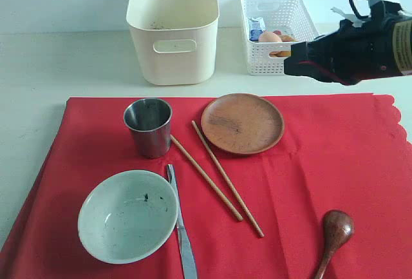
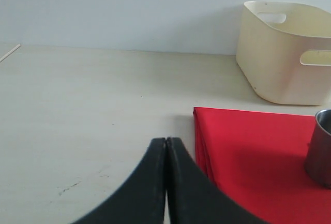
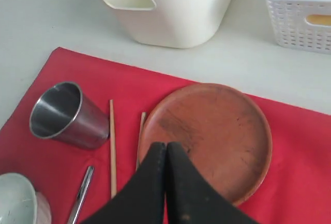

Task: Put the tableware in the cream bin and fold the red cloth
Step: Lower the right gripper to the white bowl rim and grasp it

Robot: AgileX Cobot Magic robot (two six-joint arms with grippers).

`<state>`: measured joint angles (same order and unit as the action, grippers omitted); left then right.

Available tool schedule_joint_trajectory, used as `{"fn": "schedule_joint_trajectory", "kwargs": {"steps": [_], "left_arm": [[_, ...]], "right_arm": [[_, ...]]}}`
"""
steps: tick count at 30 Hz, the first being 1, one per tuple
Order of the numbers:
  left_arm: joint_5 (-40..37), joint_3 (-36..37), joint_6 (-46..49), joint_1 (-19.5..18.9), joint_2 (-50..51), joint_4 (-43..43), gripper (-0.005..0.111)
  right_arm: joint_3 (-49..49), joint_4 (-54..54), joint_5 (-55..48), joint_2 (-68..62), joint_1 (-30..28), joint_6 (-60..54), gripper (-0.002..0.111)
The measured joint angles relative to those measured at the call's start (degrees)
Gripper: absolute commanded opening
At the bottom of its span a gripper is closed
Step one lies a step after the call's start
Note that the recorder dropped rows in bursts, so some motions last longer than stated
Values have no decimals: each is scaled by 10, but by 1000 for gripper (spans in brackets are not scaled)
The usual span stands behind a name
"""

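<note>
On the red cloth [image 1: 335, 163] lie the steel cup [image 1: 148, 126], brown plate [image 1: 242, 123], pale bowl [image 1: 127, 216], two chopsticks [image 1: 206, 177], a knife [image 1: 182, 227] and a dark spoon [image 1: 335, 230]. The cream bin [image 1: 172, 28] stands behind the cloth. My right gripper [image 1: 288, 60] hangs in the air at the back right, shut and holding nothing. In its wrist view the right gripper [image 3: 166, 144] points at the plate [image 3: 217, 131], with the cup [image 3: 64, 115] beside it. My left gripper [image 2: 166, 140] is shut and empty over bare table beside the cloth's corner [image 2: 248, 146].
A white lattice basket [image 1: 277, 24] holding food items stands right of the cream bin, just behind my right arm. Pale table surface surrounds the cloth at the back and left. The spoon lies near the front edge of the exterior view.
</note>
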<state>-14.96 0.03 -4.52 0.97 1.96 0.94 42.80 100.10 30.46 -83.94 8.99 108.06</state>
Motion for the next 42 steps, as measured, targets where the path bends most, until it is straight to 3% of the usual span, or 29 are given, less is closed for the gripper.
{"fn": "schedule_joint_trajectory", "kwargs": {"steps": [8,19,25,31,39,42], "left_arm": [[0,0,0,0,0,0,1],[0,0,0,0,0,0,1],[0,0,0,0,0,0,1],[0,0,0,0,0,0,1],[0,0,0,0,0,0,1],[0,0,0,0,0,0,1]], "right_arm": [[-55,0,67,43,21,-30,0],[-55,0,75,-36,204,-42,0],[8,0,97,-107,273,-37,0],[56,-4,99,-120,278,-36,0],[57,-92,90,-121,278,-35,0],[59,-85,77,-134,278,-22,7]]}}
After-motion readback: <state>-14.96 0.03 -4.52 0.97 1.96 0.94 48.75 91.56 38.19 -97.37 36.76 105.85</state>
